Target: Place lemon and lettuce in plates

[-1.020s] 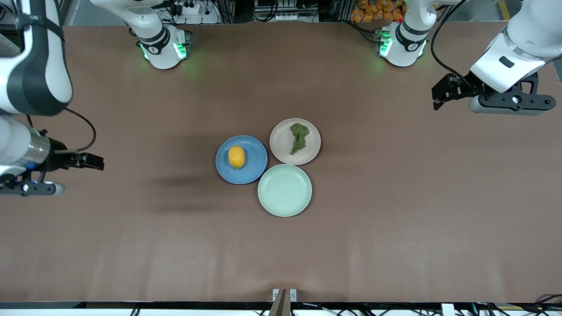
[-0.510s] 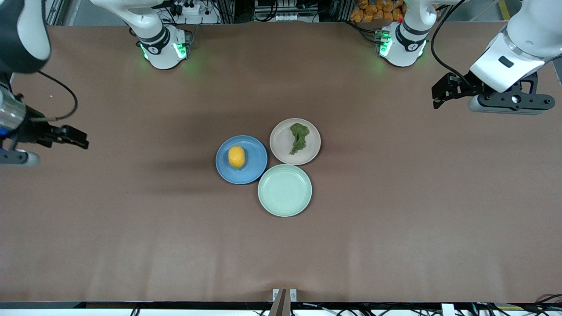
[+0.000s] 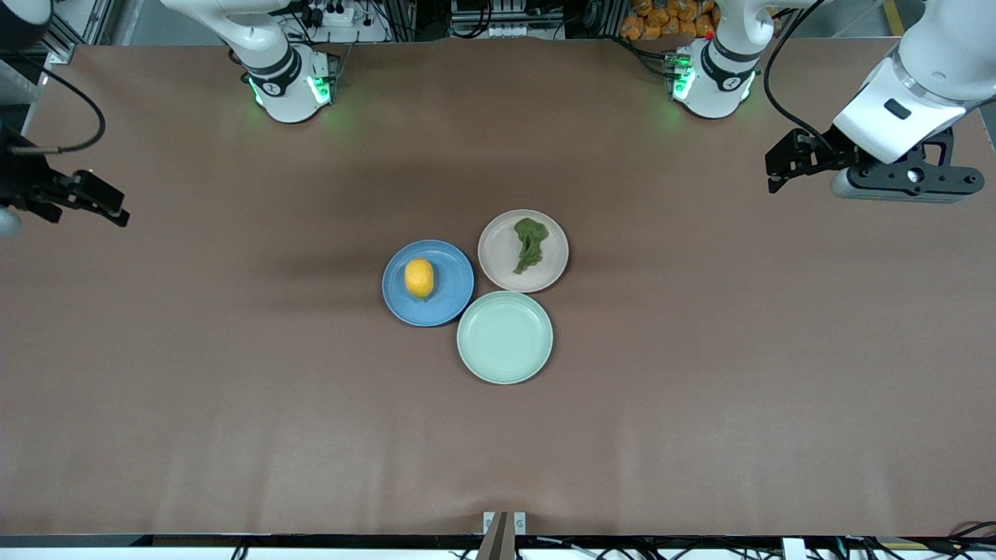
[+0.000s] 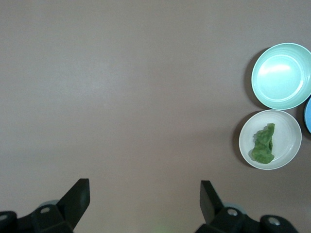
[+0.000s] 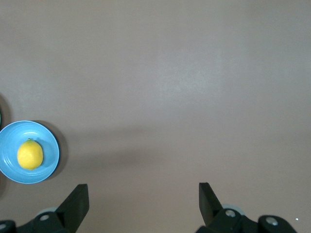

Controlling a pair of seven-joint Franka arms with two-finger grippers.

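Observation:
The yellow lemon [image 3: 419, 278] [image 5: 30, 155] lies in the blue plate [image 3: 451, 299] [image 5: 49, 145] at the table's middle. Beside it, the dark-green lettuce [image 3: 530, 243] [image 4: 263, 144] lies in the pale beige plate [image 3: 498, 260] [image 4: 289, 128]. My right gripper [image 3: 109, 207] [image 5: 144, 201] hangs open and empty over bare table at the right arm's end, well away from the plates. Over the left arm's end of the table, my left gripper [image 3: 780, 165] [image 4: 145, 199] is open too, holding nothing.
An empty mint-green plate [image 3: 505, 337] [image 4: 282, 75] touches the other two plates, nearer to the front camera. The brown table top [image 3: 233, 404] stretches wide around the plates. Both arm bases [image 3: 289, 85] stand along the table's edge farthest from the front camera.
My right gripper has drawn back from the plates toward the right arm's end of the table. The left arm, lemon, lettuce and plates have not moved.

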